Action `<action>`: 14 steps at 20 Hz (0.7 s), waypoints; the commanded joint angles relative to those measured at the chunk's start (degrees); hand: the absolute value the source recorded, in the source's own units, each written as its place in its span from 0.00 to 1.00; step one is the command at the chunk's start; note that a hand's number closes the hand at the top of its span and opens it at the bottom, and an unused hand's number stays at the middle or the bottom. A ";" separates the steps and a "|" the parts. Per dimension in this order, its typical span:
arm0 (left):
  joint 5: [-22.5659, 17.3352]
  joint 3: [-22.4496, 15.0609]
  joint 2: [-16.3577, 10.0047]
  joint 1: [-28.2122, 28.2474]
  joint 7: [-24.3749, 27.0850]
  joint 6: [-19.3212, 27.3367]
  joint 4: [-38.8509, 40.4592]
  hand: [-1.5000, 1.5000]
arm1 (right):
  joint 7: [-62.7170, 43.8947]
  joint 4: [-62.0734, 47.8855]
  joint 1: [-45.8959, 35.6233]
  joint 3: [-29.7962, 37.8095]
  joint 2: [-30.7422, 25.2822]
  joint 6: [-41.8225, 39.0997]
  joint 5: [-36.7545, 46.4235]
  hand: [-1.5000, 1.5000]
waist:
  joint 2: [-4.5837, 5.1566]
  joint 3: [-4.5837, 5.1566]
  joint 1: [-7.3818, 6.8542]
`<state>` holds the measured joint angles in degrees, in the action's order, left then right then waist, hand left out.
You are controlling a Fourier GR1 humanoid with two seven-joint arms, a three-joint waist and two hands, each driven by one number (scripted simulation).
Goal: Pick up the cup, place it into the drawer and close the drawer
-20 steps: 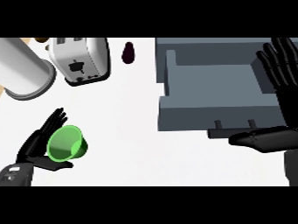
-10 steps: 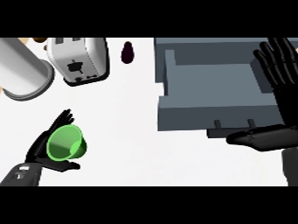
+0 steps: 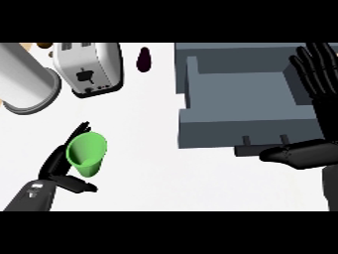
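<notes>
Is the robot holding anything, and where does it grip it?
Its left hand is open against the green cup, not yet gripping it; the right hand holds nothing.

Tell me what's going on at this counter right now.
The left robot hand is open against a green cup over the white counter, left of the grey drawer. The drawer is open and the cup is not yet in it. The right robot hand rests open, fingers up, by the drawer's right side.

Left robot hand (image 3: 54, 166) open, right robot hand (image 3: 336, 124) open
</notes>
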<state>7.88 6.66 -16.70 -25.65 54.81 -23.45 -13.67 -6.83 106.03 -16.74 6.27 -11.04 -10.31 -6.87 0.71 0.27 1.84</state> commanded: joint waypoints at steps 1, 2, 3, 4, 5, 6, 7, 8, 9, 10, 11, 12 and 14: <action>-0.67 -0.36 2.10 0.78 7.84 -10.79 0.50 0.00 | -0.40 0.56 -0.10 0.70 -0.54 -0.30 -0.69 0.00 | -0.02 0.07 0.03; -1.12 -0.17 -0.14 -0.36 7.00 -13.97 0.27 0.00 | -0.01 0.26 0.24 0.96 -0.67 -0.28 -0.47 0.00 | 0.00 0.06 0.05; -0.65 -1.03 2.32 0.38 7.24 -13.29 0.18 1.00 | 0.49 -1.78 0.02 1.47 -1.13 -1.05 -0.95 0.00 | 0.18 0.08 -0.07; -1.42 -0.67 3.32 -0.80 6.25 -13.74 -0.27 1.00 | 1.63 -0.55 1.54 -1.18 0.68 -0.15 1.47 0.00 | 0.03 0.06 -0.08; -0.95 -1.36 3.48 0.68 8.29 -13.94 -1.01 1.00 | 1.32 1.00 2.55 0.35 -0.38 -0.74 0.18 0.00 | -0.13 0.06 0.25; -0.44 -1.66 3.17 0.37 10.75 -10.61 -3.19 1.00 | -0.26 0.67 1.07 2.40 -2.16 -1.97 -2.31 0.00 | -0.23 0.03 -0.02; -0.56 -1.11 1.90 0.82 12.90 -7.30 -4.49 1.00 | -1.42 2.26 1.41 -0.36 -0.54 0.17 0.91 0.00 | -0.29 0.08 -0.34; -0.35 -0.91 2.38 1.77 14.64 -3.55 -4.79 1.00 | 1.83 -0.22 2.39 0.85 -0.68 -1.13 -0.01 0.00 | -0.04 0.03 -0.47; -1.03 0.15 4.80 -1.39 11.94 1.70 -4.80 1.00 | 2.29 -1.42 1.74 1.49 -0.86 -0.84 0.19 0.00 | 0.03 0.00 -0.22; 0.01 -0.50 3.09 2.82 16.44 2.80 -5.65 1.00 | 0.67 -0.42 0.86 1.33 -0.70 0.38 0.79 0.00 | -0.19 -0.02 -0.95; 0.25 -0.26 3.85 1.31 16.04 6.26 -6.00 1.00 | 0.19 0.55 2.36 2.17 -2.08 -1.63 -1.03 0.00 | -0.21 -0.02 -0.25; -1.24 2.04 2.73 1.83 15.99 9.26 -5.21 1.00 | 0.70 0.40 1.92 2.50 -1.72 -1.32 -1.36 0.00 | -0.09 0.01 -0.35; -4.67 6.30 8.03 -0.63 12.11 19.24 -5.33 1.00 | 0.23 0.47 0.46 2.38 -1.57 -1.11 -1.75 0.00 | -0.04 0.01 -0.34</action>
<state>5.95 8.79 -12.31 -25.17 60.89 -14.23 -18.80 -6.30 106.46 -15.29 8.00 -12.30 -11.25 -7.70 0.61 0.27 1.53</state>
